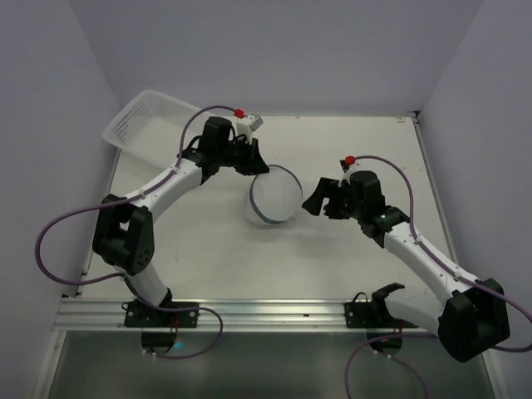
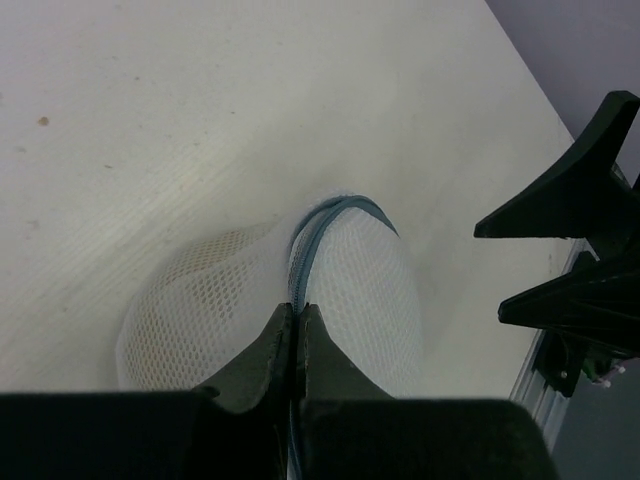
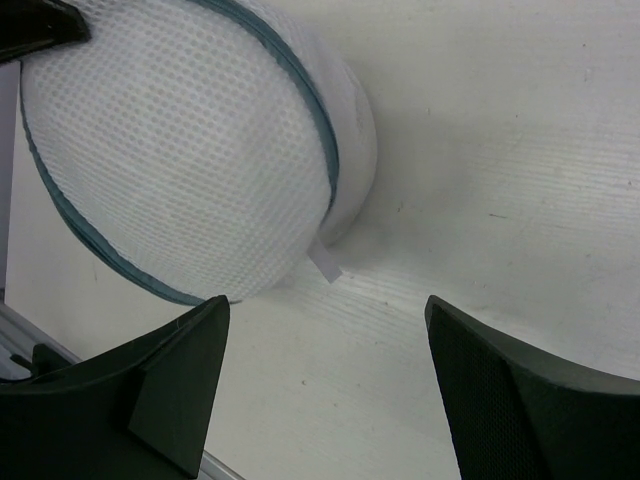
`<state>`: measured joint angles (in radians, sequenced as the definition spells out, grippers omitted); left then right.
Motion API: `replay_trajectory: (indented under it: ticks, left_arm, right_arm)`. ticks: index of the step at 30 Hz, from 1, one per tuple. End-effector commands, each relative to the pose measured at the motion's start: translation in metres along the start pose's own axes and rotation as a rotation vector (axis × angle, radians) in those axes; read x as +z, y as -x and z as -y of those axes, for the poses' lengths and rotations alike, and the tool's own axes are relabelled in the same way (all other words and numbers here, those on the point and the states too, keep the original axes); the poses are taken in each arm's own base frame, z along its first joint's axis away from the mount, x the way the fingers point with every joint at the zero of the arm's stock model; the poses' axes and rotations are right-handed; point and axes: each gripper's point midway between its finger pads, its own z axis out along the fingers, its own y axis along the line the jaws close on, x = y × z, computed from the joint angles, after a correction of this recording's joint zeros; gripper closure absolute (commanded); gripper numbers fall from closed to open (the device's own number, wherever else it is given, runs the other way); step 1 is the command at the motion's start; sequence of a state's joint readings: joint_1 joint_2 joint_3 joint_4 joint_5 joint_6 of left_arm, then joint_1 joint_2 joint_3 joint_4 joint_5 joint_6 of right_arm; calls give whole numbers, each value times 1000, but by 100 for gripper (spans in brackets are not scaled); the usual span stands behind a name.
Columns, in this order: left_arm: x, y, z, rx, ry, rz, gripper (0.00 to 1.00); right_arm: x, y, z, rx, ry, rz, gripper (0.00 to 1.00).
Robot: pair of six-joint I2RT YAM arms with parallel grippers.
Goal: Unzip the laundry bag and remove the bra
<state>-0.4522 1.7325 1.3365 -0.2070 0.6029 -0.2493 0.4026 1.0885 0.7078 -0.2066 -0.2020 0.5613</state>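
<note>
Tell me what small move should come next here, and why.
Probably bring the right hand in to close on the laundry bag and brace it. The left hand is shut on the bag's dark zipper rim, the bag looks zipped, and the right hand is open beside it without touching, so a pull now might just drag the bag.
</note>
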Motion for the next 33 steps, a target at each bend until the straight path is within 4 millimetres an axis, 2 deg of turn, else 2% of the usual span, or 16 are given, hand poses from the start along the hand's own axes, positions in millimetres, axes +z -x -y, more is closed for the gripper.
replay_trajectory:
  ticks: [1,5,6,8,9,10,12,13,16,20,22,28,31,33]
  left_arm:
    - [-42,35,-23,-10,152,140,100]
    - [-64,26,-42,-73,305,170,99]
    - [-68,18,-41,-92,319,175,97]
    - [-73,11,-40,-156,336,202,95]
    - [-80,15,-33,-157,330,233,94]
    - [-82,7,-34,-192,335,236,92]
    - [-91,13,-28,-188,338,271,88]
    - [-94,16,-28,-182,349,283,82]
    - [-99,21,-31,-164,379,297,75]
    - [-91,14,-26,-196,329,272,62]
    - [-86,11,-15,-224,272,266,54]
    - [-76,8,-5,-238,241,267,48]
    - [-66,10,6,-232,206,255,47]
    - [-56,12,22,-219,175,243,47]
  right_arm:
    - [1,17,-14,-6,55,40,19]
    - [2,16,-21,-13,92,29,19]
    - [2,18,-23,-24,102,35,19]
    - [2,19,-25,-32,110,34,19]
    - [2,20,-25,-45,113,36,19]
    - [2,22,-27,-55,118,40,19]
    - [1,23,-29,-66,129,39,19]
    - [1,24,-30,-67,131,43,19]
    - [2,24,-33,-74,144,34,19]
    - [2,23,-38,-76,173,26,19]
    - [1,23,-38,-84,178,29,19]
    - [-4,24,-41,-108,196,44,19]
    - [-6,24,-40,-108,191,47,19]
    - [-10,24,-41,-101,194,61,19]
